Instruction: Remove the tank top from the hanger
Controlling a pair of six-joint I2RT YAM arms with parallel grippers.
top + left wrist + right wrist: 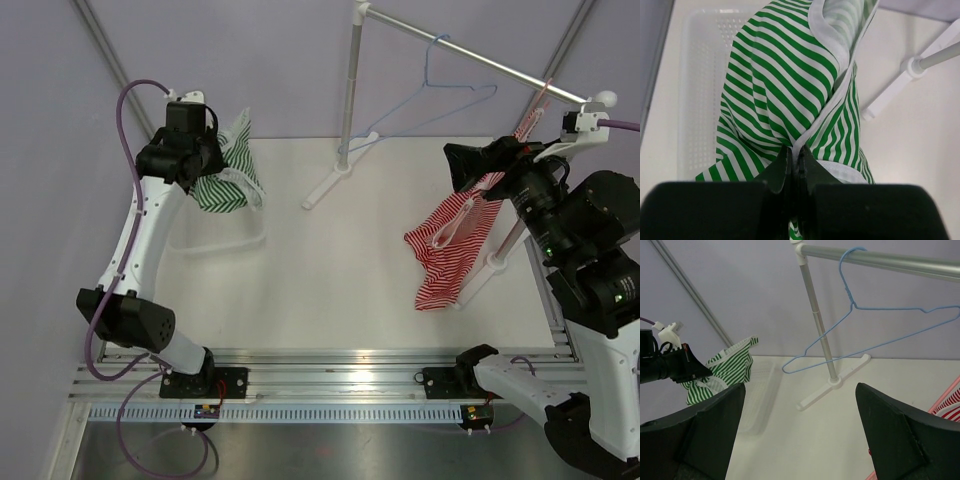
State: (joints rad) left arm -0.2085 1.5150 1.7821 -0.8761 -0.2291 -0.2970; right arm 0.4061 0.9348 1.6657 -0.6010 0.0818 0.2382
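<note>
A green-and-white striped tank top [228, 175] hangs from my left gripper [207, 155], off any hanger, above a white basket [215, 238]. In the left wrist view the gripper [795, 152] is shut on the top's white trim, and the cloth [785, 85] drapes over the basket [697, 75]. A red-and-white striped tank top [450, 245] hangs on a pink hanger [535, 110] at the right. My right gripper [478, 168] is open and empty just beside its upper edge. An empty blue hanger [440, 100] hangs on the rail [470, 55].
The rack's left post and white foot [330, 185] stand at the table's back middle, with a second foot [480, 275] at the right under the red top. The right wrist view shows the blue hanger [865, 335], green top [727, 367] and basket [757, 400].
</note>
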